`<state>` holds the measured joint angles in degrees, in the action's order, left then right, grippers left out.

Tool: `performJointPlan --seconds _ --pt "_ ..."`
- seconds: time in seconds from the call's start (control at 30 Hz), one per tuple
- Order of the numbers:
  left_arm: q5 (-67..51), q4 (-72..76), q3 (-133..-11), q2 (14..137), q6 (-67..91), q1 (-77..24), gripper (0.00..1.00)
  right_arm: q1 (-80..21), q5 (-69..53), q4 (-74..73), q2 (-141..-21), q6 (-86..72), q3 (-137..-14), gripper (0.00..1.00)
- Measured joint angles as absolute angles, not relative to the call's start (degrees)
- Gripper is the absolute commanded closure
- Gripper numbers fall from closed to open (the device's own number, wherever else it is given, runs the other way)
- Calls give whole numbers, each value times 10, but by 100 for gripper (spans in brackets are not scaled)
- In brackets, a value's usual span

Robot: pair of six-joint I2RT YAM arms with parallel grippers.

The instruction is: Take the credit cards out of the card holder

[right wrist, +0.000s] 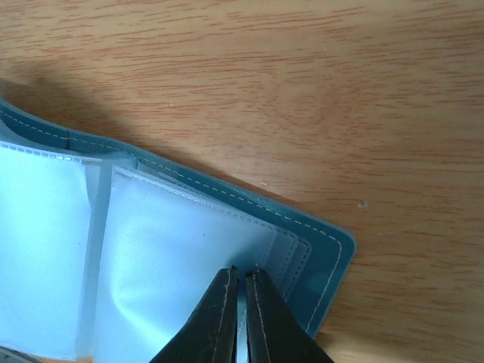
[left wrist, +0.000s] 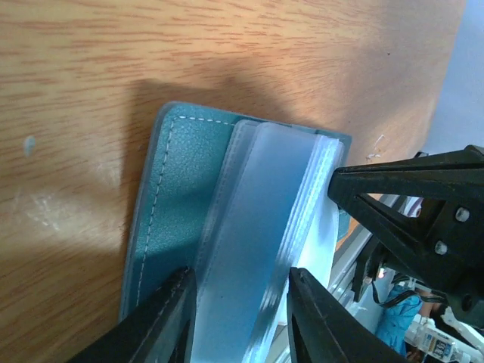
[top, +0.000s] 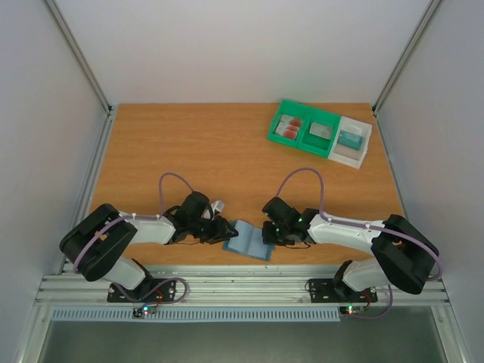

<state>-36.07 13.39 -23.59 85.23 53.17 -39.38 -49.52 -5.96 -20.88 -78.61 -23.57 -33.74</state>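
The card holder lies open on the table near the front edge, between my two grippers. Its blue-grey cover carries a stack of clear sleeves. My left gripper straddles that stack, one finger against each side. My right gripper has its tips nearly together on one clear sleeve near the cover's corner. No card shows in the sleeves. Red credit cards lie in the green tray's left compartment.
The green two-compartment tray stands at the back right, with a grey piece in its right half. A white tray beside it holds a teal piece. The table's metal front rail runs just in front of the card holder.
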Motion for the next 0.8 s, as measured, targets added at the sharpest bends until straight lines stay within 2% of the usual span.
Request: performJointPlan --seconds 0.03,0.1,0.17,0.5,0.53,0.67,0.8 --pt "-362 142 -233 854 538 -394 71 -495 -59 -208 -786 -236 -337 94" --pt "-362 155 -229 856 549 -397 87 -495 -59 -205 -786 -236 -336 94" --pt "-363 162 -226 857 561 -403 98 -495 -60 -202 -786 -236 -335 95" --pt "-372 178 -224 855 596 -421 99 -495 -65 -128 -787 -234 -310 97" --pt "-371 177 -224 854 597 -421 96 -495 -65 -121 -788 -233 -309 97" --pt "-352 143 -224 827 590 -422 68 -495 -57 -108 -799 -218 -315 98" --pt "-312 69 -237 780 566 -425 46 -495 -40 -124 -802 -203 -327 87"
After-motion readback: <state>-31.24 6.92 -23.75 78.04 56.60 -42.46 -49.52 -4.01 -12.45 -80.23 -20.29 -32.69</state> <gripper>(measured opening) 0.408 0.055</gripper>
